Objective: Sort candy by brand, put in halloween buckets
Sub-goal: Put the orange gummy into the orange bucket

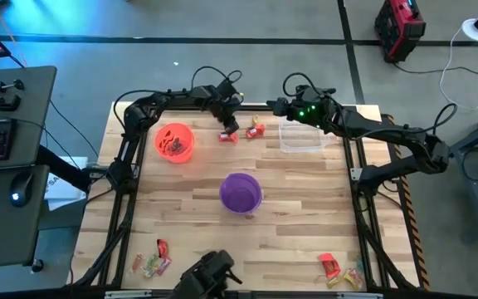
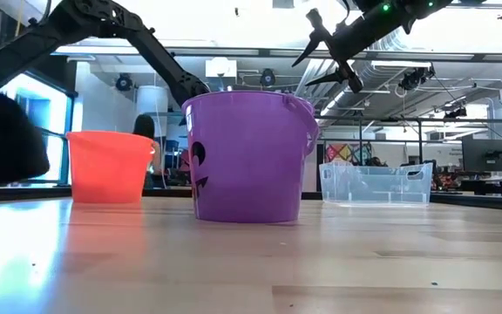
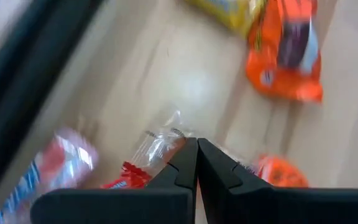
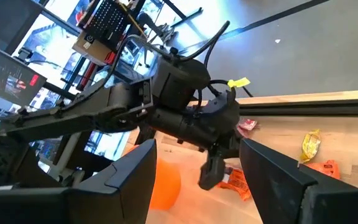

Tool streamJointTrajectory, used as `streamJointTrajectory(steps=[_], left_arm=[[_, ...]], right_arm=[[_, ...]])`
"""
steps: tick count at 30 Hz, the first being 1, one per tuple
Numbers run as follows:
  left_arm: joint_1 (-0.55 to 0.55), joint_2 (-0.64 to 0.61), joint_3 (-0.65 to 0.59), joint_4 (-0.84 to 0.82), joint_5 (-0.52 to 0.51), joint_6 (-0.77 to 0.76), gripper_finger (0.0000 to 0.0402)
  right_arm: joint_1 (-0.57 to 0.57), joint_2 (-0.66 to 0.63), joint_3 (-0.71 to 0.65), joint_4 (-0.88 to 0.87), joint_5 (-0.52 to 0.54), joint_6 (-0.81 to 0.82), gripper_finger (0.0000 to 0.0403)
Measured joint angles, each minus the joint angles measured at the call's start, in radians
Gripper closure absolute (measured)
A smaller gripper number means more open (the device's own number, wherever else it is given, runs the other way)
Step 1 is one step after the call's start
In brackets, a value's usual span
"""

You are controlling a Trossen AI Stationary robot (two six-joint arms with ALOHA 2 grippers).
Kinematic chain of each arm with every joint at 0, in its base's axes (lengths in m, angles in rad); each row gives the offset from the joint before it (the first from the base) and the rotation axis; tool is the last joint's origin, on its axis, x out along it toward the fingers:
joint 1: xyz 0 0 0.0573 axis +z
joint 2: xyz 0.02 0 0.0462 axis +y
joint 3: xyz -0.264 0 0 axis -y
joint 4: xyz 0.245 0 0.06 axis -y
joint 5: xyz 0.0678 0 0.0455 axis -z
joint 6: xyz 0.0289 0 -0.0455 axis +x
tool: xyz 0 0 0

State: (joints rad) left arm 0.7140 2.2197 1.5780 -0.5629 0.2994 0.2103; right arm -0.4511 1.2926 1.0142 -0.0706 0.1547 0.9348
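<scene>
left gripper [image 1: 230,126]: upper middle of the high view, fingers pressed together right above the red candy [image 1: 227,136] | orange bucket [image 1: 175,142]: close by on its left | right gripper [image 1: 277,105]: fingers spread, empty, farther off | purple bucket [image 1: 241,193]: frame center

The tabletop [image 1: 297,208] was pale wood planks with a smooth, faintly shiny finish. The purple bucket [image 2: 249,157] and orange bucket [image 2: 110,166] looked like smooth matt plastic, beside a clear glossy plastic tub [image 2: 376,183]. Candy wrappers [image 3: 286,53] were shiny crinkled film, and the left gripper [image 3: 196,163] had matt black fingers.
</scene>
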Motion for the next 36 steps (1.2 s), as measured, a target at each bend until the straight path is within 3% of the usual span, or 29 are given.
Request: streamJointTrajectory(steps=[13, 23, 36], left_arm=[[0.052, -0.002, 0.001, -0.248, -0.09, -0.015, 0.0401], [0.033, -0.01, -0.003, -0.458, -0.103, -0.061, 0.0401], [-0.04, -0.14, -0.008, -0.406, -0.173, -0.078, 0.0401]], right_arm=[[0.002, 0.0, 0.0, 0.0, -0.007, 0.001, 0.0179], [0.002, 0.0, 0.0, -0.001, -0.007, -0.021, 0.0179], [-0.001, 0.0, -0.001, -0.012, 0.012, -0.083, 0.0179]])
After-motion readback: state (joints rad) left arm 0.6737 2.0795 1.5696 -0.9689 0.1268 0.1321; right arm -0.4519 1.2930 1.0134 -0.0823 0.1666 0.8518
